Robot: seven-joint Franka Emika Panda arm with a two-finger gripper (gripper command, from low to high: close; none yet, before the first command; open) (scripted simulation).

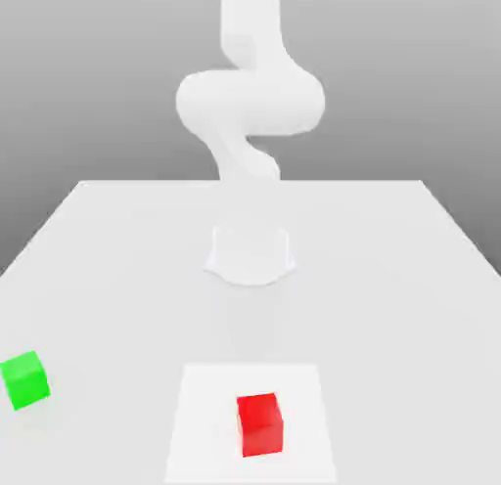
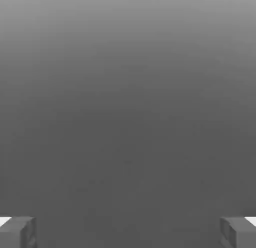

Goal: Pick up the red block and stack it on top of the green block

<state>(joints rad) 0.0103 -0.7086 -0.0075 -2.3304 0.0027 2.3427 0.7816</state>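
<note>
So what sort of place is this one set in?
Likely a simulated tabletop test scene: a plain white table against a blank grey backdrop, a white robot arm, and a red block and green block on it.

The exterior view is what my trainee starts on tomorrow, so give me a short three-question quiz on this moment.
1. True or false: the red block is stacked on the green block.
2. Which block lies nearer the exterior view's left edge?
A. red
B. green
3. Fill in: in the hand view, the gripper has its fingers spread wide, so it is ____.

Key: 1 false, they sit apart on the table; 2 B; 3 open.
</note>
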